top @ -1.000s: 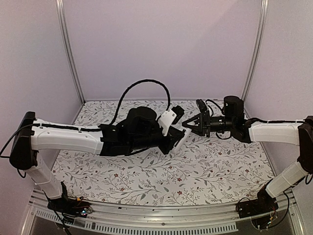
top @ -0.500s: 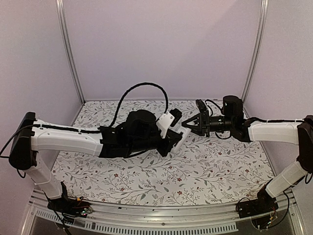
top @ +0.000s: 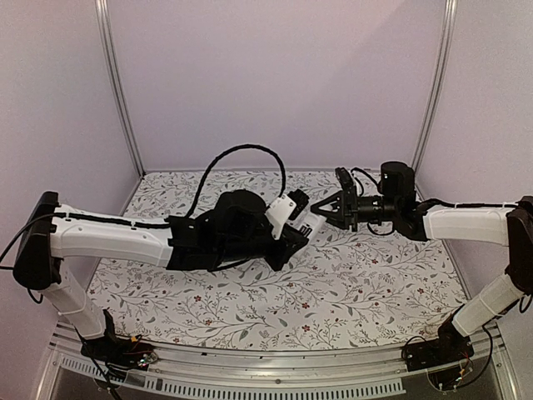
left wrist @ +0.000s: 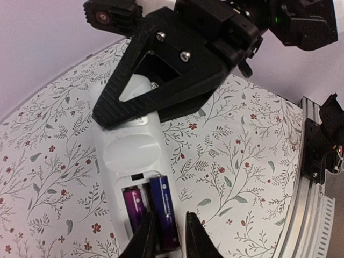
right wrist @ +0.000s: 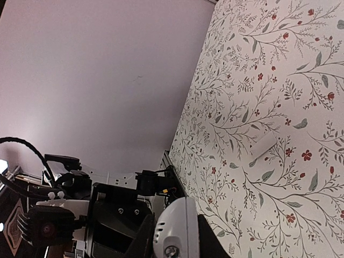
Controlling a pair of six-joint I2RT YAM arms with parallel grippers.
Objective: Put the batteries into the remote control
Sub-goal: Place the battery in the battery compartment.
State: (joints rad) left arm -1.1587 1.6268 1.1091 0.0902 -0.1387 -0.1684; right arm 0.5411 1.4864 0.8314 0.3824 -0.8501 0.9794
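The left claw is narrow. Its tips sit on each side of the near end of the blue battery. I cannot tell if they pinch it. That battery lies beside the purple battery in the open slot on the back of the white remote control. The right claw is closed tight on the remote's other end and holds it over the middle of the flowery counter. A small white flat piece lies on the counter.
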